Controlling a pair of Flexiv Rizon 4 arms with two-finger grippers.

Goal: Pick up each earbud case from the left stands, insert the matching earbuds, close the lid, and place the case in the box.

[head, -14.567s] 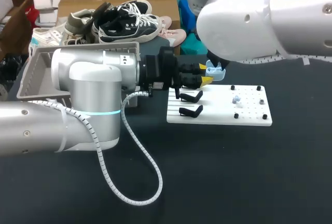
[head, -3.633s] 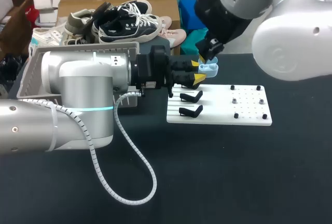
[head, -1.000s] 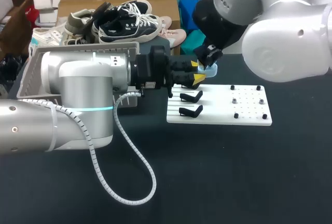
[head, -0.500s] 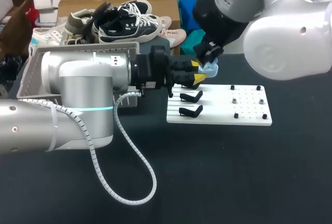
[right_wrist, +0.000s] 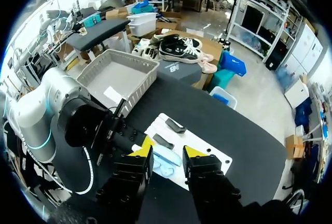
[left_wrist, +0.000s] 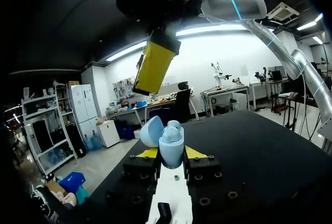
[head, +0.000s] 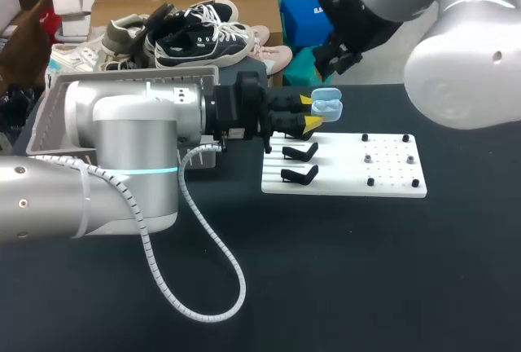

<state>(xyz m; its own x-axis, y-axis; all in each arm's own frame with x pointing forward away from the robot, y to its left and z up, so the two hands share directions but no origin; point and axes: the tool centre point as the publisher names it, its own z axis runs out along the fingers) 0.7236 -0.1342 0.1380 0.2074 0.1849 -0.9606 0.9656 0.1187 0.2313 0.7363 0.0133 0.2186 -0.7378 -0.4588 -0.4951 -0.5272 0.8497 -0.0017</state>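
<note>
A light-blue earbud case (head: 327, 106) with its lid up sits between the yellow tips of my left gripper (head: 311, 112), which is shut on it above the stands. From the left wrist, the case (left_wrist: 171, 142) stands upright in the left gripper (left_wrist: 171, 154), lid (left_wrist: 151, 131) tilted back. My right gripper (head: 338, 59) hangs above and behind the case, apart from it. One of its yellow fingers (left_wrist: 155, 66) shows over the case. The right gripper (right_wrist: 167, 154) is open with nothing in it, and the case (right_wrist: 165, 163) lies far below.
A white peg board (head: 391, 174) lies right of centre, with two black stands (head: 299, 152) (head: 299, 175) at its left end. A grey basket (head: 49, 116) (right_wrist: 129, 57) stands at the far left behind my left arm. Shoes on a cardboard box (head: 195, 30) sit behind it.
My right gripper has let go at the case, opened, and risen up and back from it. The left arm and the case have stayed still.
</note>
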